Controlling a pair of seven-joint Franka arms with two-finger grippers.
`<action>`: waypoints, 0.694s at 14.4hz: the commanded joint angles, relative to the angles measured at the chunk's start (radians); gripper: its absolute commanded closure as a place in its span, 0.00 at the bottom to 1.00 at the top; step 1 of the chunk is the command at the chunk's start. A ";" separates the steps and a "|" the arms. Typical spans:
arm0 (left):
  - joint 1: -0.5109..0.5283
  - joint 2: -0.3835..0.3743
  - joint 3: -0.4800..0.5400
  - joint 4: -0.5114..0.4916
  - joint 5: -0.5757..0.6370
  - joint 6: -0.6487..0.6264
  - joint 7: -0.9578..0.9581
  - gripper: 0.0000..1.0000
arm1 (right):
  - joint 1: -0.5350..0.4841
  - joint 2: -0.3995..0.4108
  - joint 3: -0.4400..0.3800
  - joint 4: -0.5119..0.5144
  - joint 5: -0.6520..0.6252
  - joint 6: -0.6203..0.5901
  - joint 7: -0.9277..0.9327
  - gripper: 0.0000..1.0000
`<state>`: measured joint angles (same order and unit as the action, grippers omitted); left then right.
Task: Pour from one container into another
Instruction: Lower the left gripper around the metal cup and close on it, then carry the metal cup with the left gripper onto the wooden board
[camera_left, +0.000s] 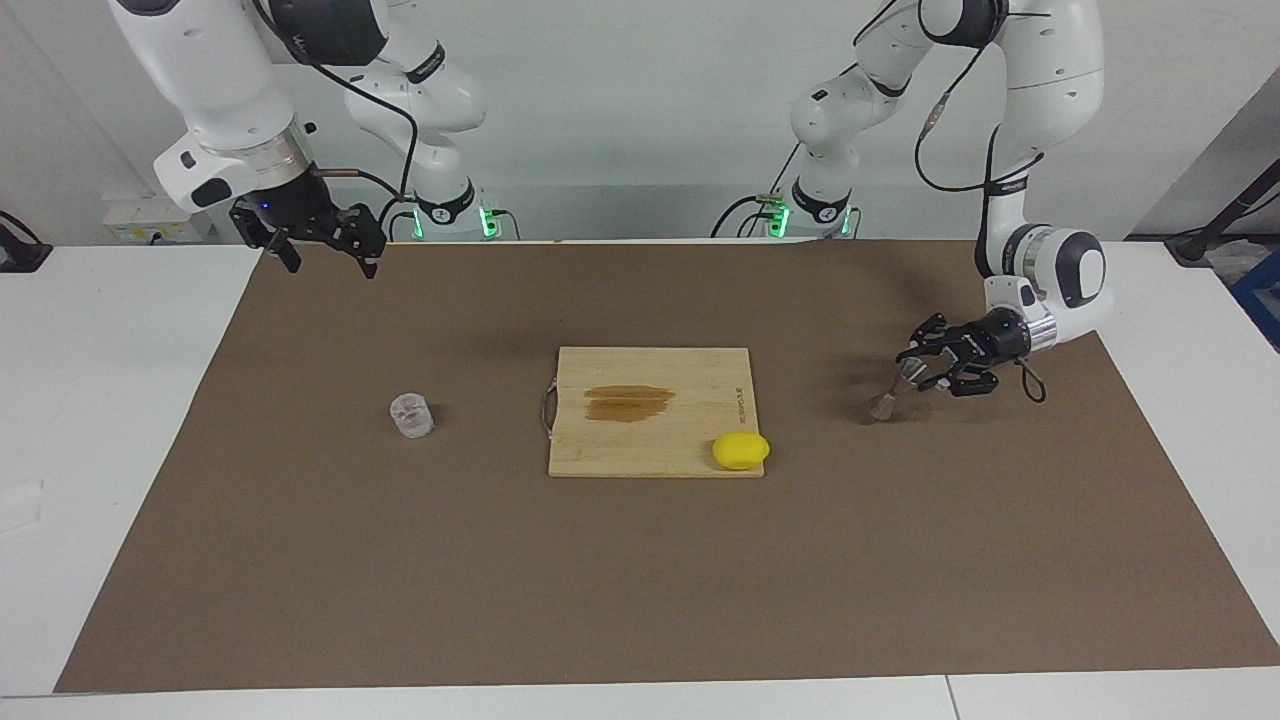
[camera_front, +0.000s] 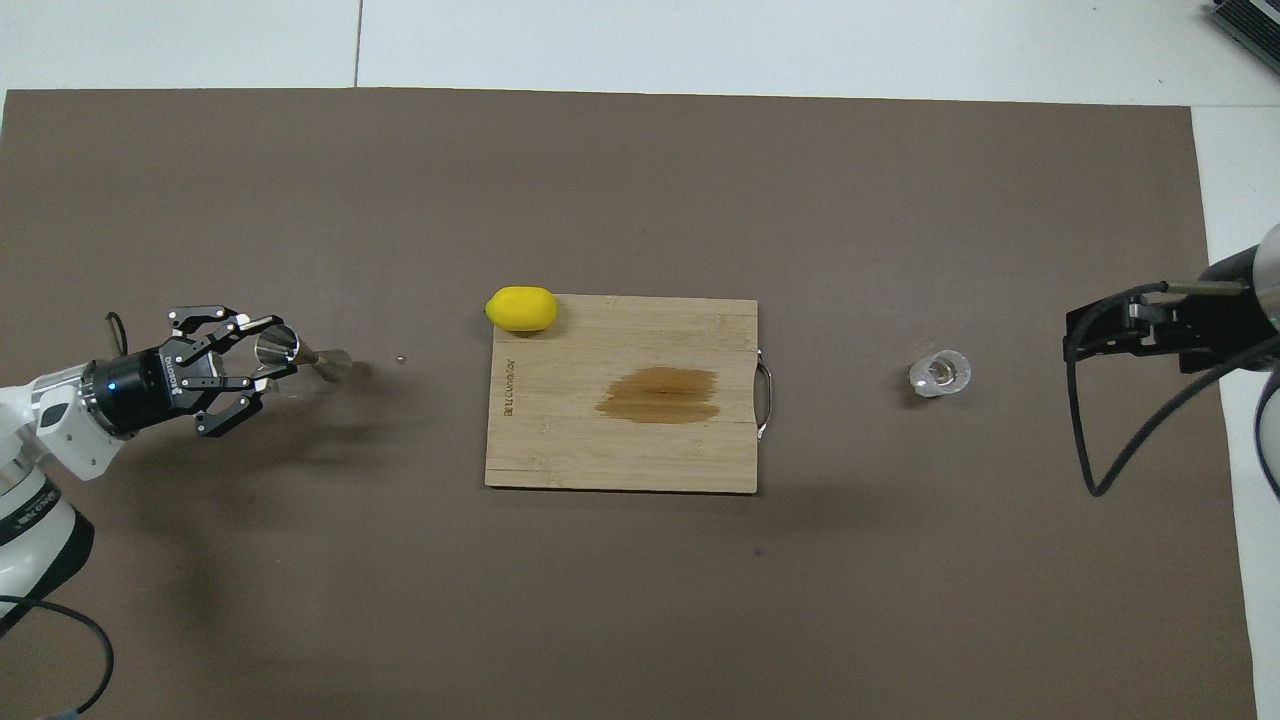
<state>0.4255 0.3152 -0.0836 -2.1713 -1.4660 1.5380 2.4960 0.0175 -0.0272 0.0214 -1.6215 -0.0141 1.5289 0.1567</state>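
Observation:
The clear ribbed glass cup (camera_left: 411, 415) (camera_front: 940, 373) stands upright on the brown mat, toward the right arm's end of the table. The silvery metal jigger (camera_left: 893, 391) (camera_front: 300, 353) is toward the left arm's end, tilted, its lower end off the mat. My left gripper (camera_left: 925, 366) (camera_front: 245, 366) is low over the mat, lying nearly level, fingers closed around the jigger's upper end. They hold it. My right gripper (camera_left: 325, 250) (camera_front: 1085, 335) hangs open and empty, raised over the mat, apart from the cup.
A wooden cutting board (camera_left: 620, 450) (camera_front: 600, 450) with a brown stain lies at the mat's middle. A yellow lemon (camera_left: 740, 450) (camera_front: 521, 308) sits at the board's corner farther from the robots, toward the left arm's end.

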 joint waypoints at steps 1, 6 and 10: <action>-0.082 -0.045 0.011 -0.013 -0.036 -0.015 0.012 0.69 | -0.011 -0.007 0.006 0.000 -0.007 -0.006 -0.019 0.00; -0.218 -0.146 0.011 -0.080 -0.082 0.013 -0.057 0.69 | -0.010 -0.007 0.006 0.000 -0.007 -0.006 -0.019 0.00; -0.355 -0.180 0.011 -0.148 -0.180 0.077 -0.055 0.68 | -0.010 -0.007 0.006 0.000 -0.007 -0.006 -0.019 0.00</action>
<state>0.1390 0.1842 -0.0878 -2.2581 -1.5847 1.5602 2.4479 0.0175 -0.0272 0.0214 -1.6215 -0.0141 1.5289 0.1567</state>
